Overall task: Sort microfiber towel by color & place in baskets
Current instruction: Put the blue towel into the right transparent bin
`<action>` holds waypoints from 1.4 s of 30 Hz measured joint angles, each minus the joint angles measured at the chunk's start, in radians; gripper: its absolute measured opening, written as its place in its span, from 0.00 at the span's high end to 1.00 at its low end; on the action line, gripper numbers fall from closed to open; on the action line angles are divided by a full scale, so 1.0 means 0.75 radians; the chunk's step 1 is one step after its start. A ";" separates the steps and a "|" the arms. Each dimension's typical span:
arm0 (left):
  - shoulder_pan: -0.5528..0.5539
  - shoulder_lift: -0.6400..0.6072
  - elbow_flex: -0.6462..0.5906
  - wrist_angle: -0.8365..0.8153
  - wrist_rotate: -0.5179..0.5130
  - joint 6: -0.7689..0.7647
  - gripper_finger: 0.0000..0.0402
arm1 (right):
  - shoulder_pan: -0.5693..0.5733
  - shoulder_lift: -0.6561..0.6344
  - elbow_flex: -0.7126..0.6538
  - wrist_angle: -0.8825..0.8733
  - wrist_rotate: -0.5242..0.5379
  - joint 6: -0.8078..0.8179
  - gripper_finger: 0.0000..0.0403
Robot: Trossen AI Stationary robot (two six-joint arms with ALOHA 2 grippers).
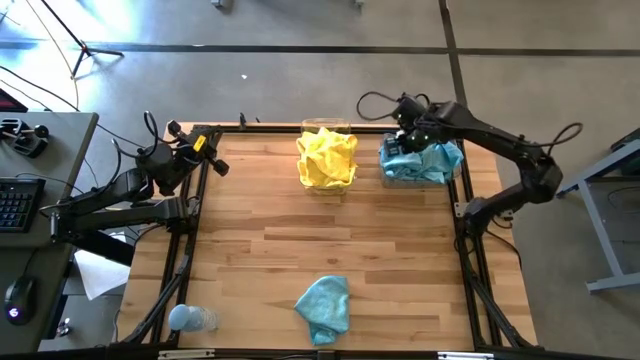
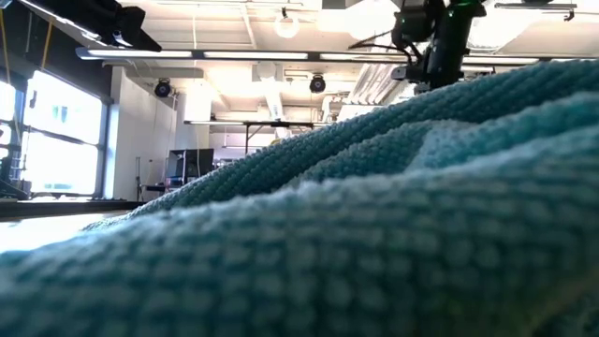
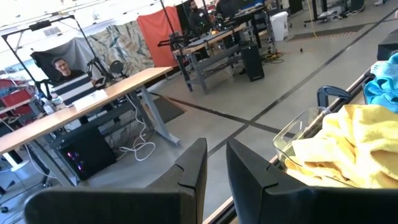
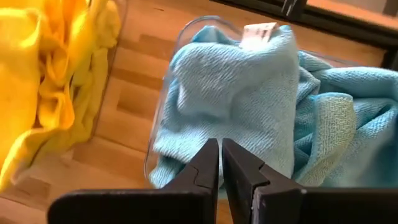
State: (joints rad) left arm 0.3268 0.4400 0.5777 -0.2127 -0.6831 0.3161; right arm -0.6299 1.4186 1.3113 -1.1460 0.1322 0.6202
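**One teal cloth outstanding; right arm at teal bin**

While one loose teal-blue microfiber cloth (image 1: 323,308) lies at the wooden table's (image 1: 260,250) near edge, well apart from both arms, two clear plastic bins stand at the far edge: one holds yellow cloths (image 1: 327,158), one teal cloths (image 1: 425,162). Right gripper (image 4: 220,163) hovers over the teal bin (image 4: 163,99), fingers pressed together, empty. Left gripper (image 3: 215,163), slightly parted, waits beyond the yellow bin (image 3: 298,124).

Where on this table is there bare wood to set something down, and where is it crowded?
Bare wood spans the middle, between the two baskets at the far edge and the loose teal towel at the near edge. The near right corner is also bare. It is crowded at the far edge: yellow-filled basket, teal-filled basket, right gripper above it. A bottle occupies the near left corner.
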 joint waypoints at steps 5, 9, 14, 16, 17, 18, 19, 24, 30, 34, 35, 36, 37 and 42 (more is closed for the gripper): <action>0.000 0.000 0.000 -0.001 0.009 -0.033 0.88 | 0.164 -0.006 0.000 -0.032 0.119 0.017 0.96; 0.000 0.000 0.000 -0.020 0.087 -0.074 0.88 | 0.326 -0.010 0.000 -0.024 0.115 0.055 0.96; 0.000 0.000 0.000 -0.116 0.200 -0.130 0.88 | 0.566 -0.010 -0.001 0.004 0.078 0.214 0.96; 0.000 0.000 -0.001 -0.160 0.218 -0.158 0.88 | 0.668 -0.010 -0.001 0.019 0.078 0.301 0.96; 0.000 -0.001 -0.001 -0.182 0.225 -0.168 0.88 | 0.716 -0.010 -0.001 0.026 0.078 0.348 0.96; 0.000 -0.001 0.000 -0.200 0.232 -0.172 0.88 | 0.760 -0.010 -0.001 0.034 0.078 0.392 0.96; 0.000 0.000 0.000 -0.217 0.235 -0.172 0.88 | 0.802 -0.010 -0.001 0.041 0.078 0.436 0.96; 0.000 -0.001 -0.001 -0.244 0.240 -0.131 0.88 | 0.948 -0.010 -0.001 0.096 0.078 0.489 0.96; 0.000 -0.009 -0.001 -0.255 0.545 -0.109 0.88 | 1.073 0.022 0.004 0.340 -0.002 0.355 0.99; -0.001 -0.029 -0.001 -0.288 0.834 -0.075 0.88 | 1.171 0.141 0.076 0.365 0.059 0.396 1.00; -0.001 -0.038 -0.001 -0.297 0.878 -0.099 0.88 | 1.189 0.178 0.104 0.352 0.071 0.400 1.00; -0.001 -0.049 -0.001 -0.300 0.909 -0.129 0.88 | 1.204 0.215 0.134 0.338 0.075 0.413 1.00; 0.000 -0.067 -0.002 -0.304 0.940 -0.148 0.88 | 1.215 0.253 0.167 0.326 0.079 0.432 1.00; 0.000 -0.237 -0.090 -0.264 1.001 -0.195 0.89 | 1.250 0.412 0.322 0.311 0.079 0.464 1.00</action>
State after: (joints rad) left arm 0.3271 0.2621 0.5104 -0.4104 0.0678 0.1700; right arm 0.3075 1.7275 1.5531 -0.9127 0.1916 0.9684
